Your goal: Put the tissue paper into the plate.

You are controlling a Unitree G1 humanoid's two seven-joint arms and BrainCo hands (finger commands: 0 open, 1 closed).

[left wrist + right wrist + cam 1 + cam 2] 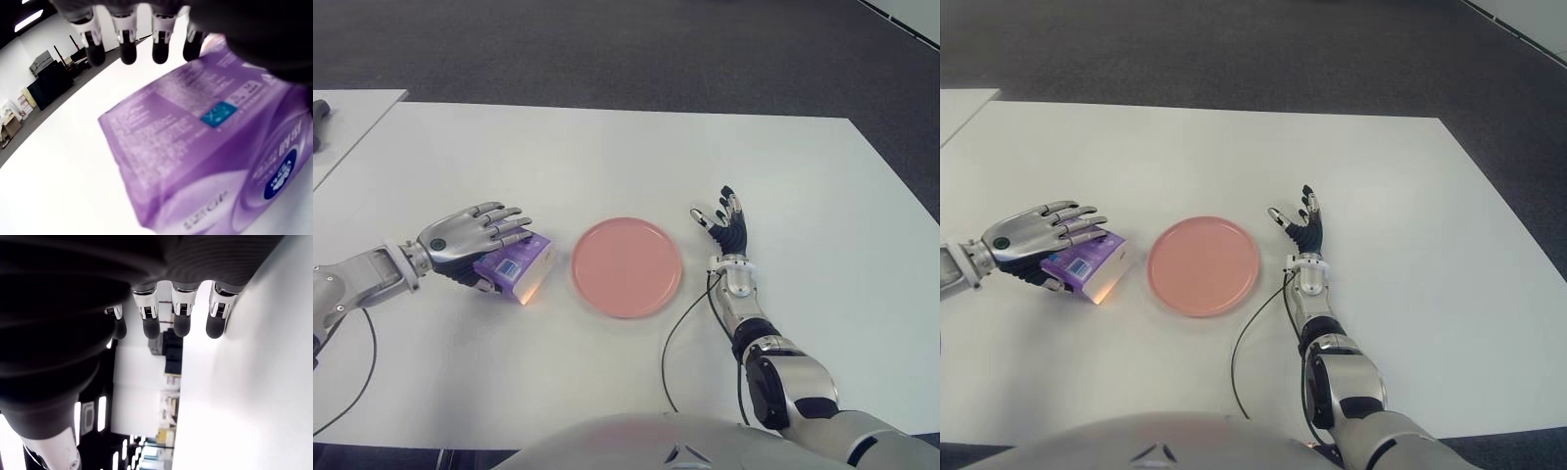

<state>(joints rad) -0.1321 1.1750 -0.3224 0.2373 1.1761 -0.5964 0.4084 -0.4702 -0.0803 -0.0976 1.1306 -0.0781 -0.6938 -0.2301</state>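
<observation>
Left eye view: left hand (470, 235) is open over tissue pack (516, 266) just beside plate (626, 266).

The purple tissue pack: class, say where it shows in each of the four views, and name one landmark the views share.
Left eye view: tissue pack under the left robot hand, left of the pink plate.
Right eye view: same spot, left of the plate.
Left wrist view: fills the frame, below the fingertips.
Right wrist view: not in it.
Shared landmark: the white table.
</observation>
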